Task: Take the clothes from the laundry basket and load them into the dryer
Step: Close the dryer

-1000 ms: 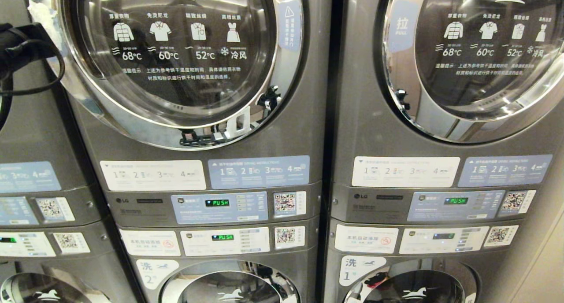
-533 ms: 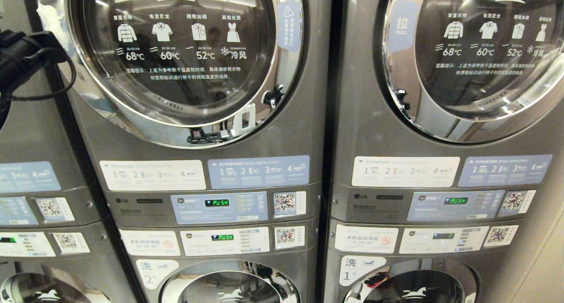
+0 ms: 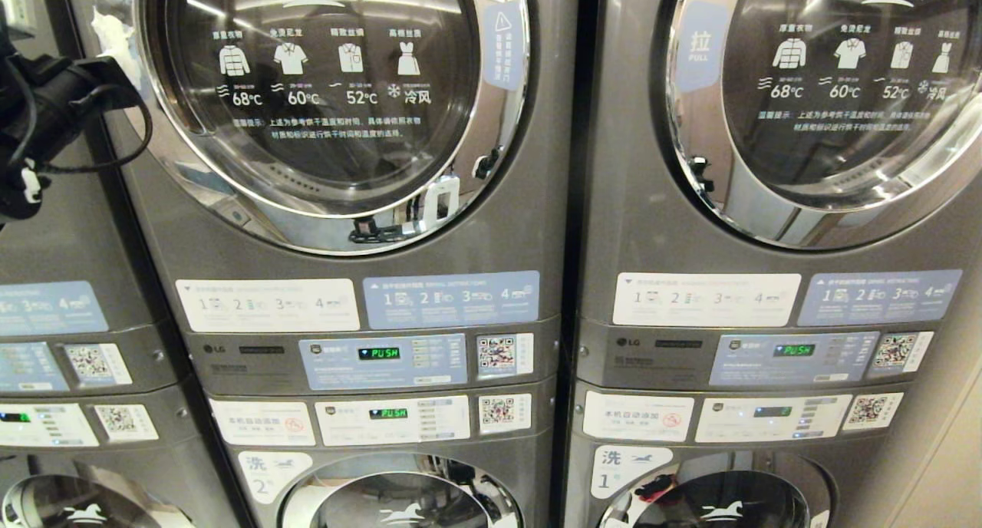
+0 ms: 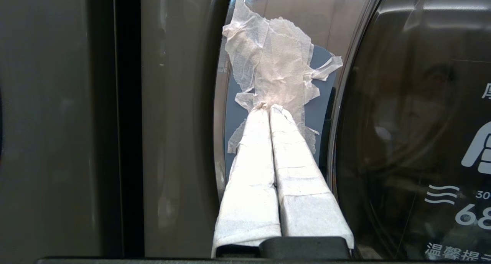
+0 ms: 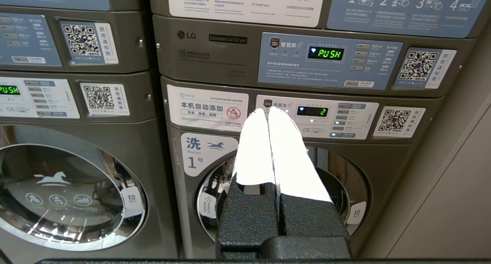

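Observation:
The dryer (image 3: pixel 360 298) is the upper grey machine left of centre, and its round glass door (image 3: pixel 322 90) stands nearly flat to its front. My left arm (image 3: pixel 54 98) reaches in at the left edge. My left gripper (image 4: pixel 268 107) is shut, its white-wrapped fingertips pressed on a torn tissue patch (image 4: pixel 272 64) stuck over the door's chrome rim, beside the glass. My right gripper (image 5: pixel 267 110) is shut and empty, held low in front of washer number 1 (image 5: pixel 207 152). The laundry basket and the clothes are out of view.
A second dryer (image 3: pixel 775 206) with a shut door stands to the right, and washers sit below both. Control panels (image 3: pixel 383 359) reading PUSH run across the middle. Another stack (image 3: pixel 61 344) stands at the left, and a beige wall (image 5: pixel 452 202) at the far right.
The dryer door's left edge has swung rightward toward the machine's front. My left arm has followed it, moving right and further into view. The right arm has not moved.

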### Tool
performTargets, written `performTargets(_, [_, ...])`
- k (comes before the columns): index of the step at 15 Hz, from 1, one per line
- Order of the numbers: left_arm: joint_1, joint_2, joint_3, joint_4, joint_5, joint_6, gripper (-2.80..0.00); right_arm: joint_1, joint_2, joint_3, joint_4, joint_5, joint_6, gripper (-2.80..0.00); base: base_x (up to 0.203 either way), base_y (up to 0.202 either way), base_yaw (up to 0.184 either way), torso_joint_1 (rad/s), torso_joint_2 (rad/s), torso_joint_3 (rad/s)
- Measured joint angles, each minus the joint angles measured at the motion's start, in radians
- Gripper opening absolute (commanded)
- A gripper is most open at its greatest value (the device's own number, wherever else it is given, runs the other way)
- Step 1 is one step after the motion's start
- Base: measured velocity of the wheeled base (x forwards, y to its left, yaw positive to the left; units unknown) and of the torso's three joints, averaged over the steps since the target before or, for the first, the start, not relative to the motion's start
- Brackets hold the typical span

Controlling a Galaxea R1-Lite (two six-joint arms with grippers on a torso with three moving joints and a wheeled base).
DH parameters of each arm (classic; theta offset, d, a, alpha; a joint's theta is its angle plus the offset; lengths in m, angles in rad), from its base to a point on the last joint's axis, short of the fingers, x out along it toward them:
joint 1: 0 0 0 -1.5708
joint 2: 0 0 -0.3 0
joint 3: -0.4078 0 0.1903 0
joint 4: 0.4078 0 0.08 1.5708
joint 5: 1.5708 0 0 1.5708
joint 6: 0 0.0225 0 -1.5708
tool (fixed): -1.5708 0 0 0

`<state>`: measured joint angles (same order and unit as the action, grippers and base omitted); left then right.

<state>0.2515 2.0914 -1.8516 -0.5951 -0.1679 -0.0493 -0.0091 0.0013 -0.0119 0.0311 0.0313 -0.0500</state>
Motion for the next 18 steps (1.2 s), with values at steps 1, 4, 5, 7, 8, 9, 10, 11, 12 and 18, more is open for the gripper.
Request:
performTargets(1, [-0.001,0.013,-0.012,0.000,-0.006,0.000,-2.80,0.000,0.000,0.000,0.000,0.000,0.000,-2.80,0.000,0.000,0.000,0.000,0.00,0.000])
performTargets(4, [-0.008,0.049,-0.050,0.000,-0.011,0.001,-2.80,0.000,0.000,0.001,0.000,0.000,0.000,-2.80,0.000,0.000,0.000,0.000,0.00,0.000])
performTargets(5, [-0.011,0.060,-0.059,0.000,-0.011,0.001,-2.80,0.000,0.000,0.001,0.000,0.000,0.000,-2.80,0.000,0.000,0.000,0.000,0.00,0.000])
performTargets(7, [-0.017,0.077,-0.067,0.001,-0.011,0.001,-2.80,0.000,0.000,0.001,0.000,0.000,0.000,-2.80,0.000,0.000,0.000,0.000,0.00,0.000])
performTargets(8, [-0.021,0.084,-0.068,0.000,-0.011,0.001,-2.80,0.000,0.000,0.001,0.000,0.000,0.000,-2.80,0.000,0.000,0.000,0.000,0.00,0.000])
performTargets(9, [-0.025,0.089,-0.068,0.001,-0.010,0.001,-2.80,0.000,0.000,0.001,0.000,0.000,0.000,-2.80,0.000,0.000,0.000,0.000,0.00,0.000])
performTargets(10, [-0.029,0.094,-0.068,0.003,-0.010,0.002,-2.80,0.000,0.000,0.000,0.000,0.000,0.000,-2.80,0.000,0.000,0.000,0.000,0.00,0.000])
performTargets(11, [-0.032,0.097,-0.067,0.005,-0.009,0.002,-2.80,0.000,0.000,0.000,0.000,0.000,0.000,-2.80,0.000,0.000,0.000,0.000,0.00,0.000])
performTargets(12, [-0.034,0.101,-0.065,0.009,-0.009,0.002,-2.80,0.000,0.000,0.000,0.000,0.000,0.000,-2.80,0.000,0.000,0.000,0.000,0.00,0.000])
performTargets(18, [-0.044,0.111,-0.062,0.059,-0.014,0.003,-2.80,0.000,0.000,0.000,0.000,0.000,0.000,-2.80,0.000,0.000,0.000,0.000,0.00,0.000])
